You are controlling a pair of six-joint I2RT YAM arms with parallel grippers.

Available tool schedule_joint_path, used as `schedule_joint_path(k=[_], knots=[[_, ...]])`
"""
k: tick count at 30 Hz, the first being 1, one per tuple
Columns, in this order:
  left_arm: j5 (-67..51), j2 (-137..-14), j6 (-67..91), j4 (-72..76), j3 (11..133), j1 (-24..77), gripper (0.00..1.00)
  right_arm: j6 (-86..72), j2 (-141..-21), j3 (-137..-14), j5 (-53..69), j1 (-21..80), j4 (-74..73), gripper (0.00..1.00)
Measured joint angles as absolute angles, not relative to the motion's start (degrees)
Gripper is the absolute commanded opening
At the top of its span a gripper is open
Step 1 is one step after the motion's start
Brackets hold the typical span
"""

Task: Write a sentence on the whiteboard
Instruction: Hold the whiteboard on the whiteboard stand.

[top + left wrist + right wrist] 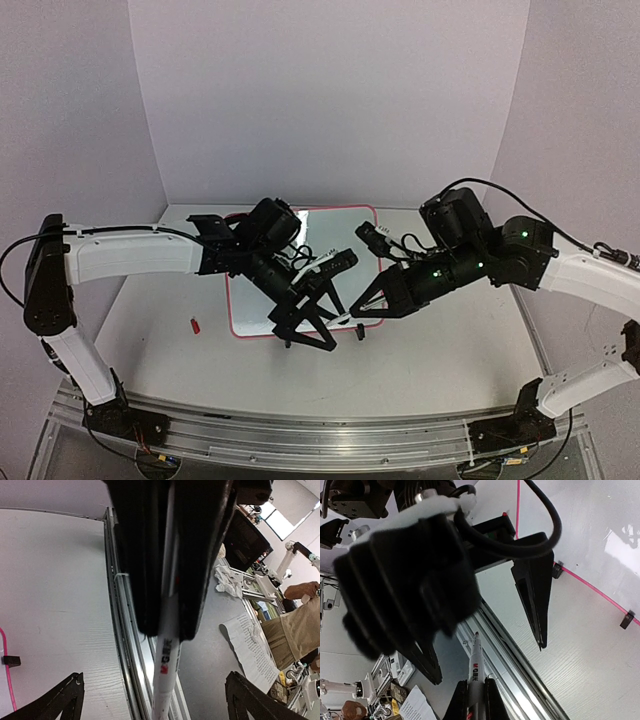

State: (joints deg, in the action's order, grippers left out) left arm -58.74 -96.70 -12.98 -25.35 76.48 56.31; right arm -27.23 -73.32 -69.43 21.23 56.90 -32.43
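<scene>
The whiteboard (262, 310), white with a thin pink-red frame, lies flat on the table behind both grippers; its glossy face (580, 525) and two black clip feet (557, 570) show in the right wrist view. My right gripper (358, 312) (476, 682) is shut on a white marker (347, 318) (475, 665), whose uncapped tip points away from the wrist. My left gripper (308, 330) (154, 677) stands wide open around the marker (167, 670) without touching it, its fingers (535, 600) far apart. The right gripper's black fingers (145, 555) fill the top of the left wrist view.
A small red cap (195, 325) lies on the table left of the board. An aluminium rail (300, 425) (525, 665) runs along the near table edge. Past that edge are papers (252, 645) and lab equipment. Purple walls close in the back and sides.
</scene>
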Motion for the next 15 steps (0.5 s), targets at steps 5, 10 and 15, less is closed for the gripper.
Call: schedule_joint_path(k=[5,10,15], knots=[[-46.6,-88.4,-6.5,-21.4,70.2,56.3,1.00,-26.7,-67.3,-66.6,15.7,56.9,-32.4,0.00],[-22.0,-75.4,8.5,-19.6,64.0,56.5,1.00,-26.6,-60.8,-62.8,10.2,56.9,-32.2,0.00],[-10.3,-65.2,20.3,-19.1,58.9,45.7,1.00,-26.8,-58.7,-60.6,8.1,56.9,-32.2,0.00]])
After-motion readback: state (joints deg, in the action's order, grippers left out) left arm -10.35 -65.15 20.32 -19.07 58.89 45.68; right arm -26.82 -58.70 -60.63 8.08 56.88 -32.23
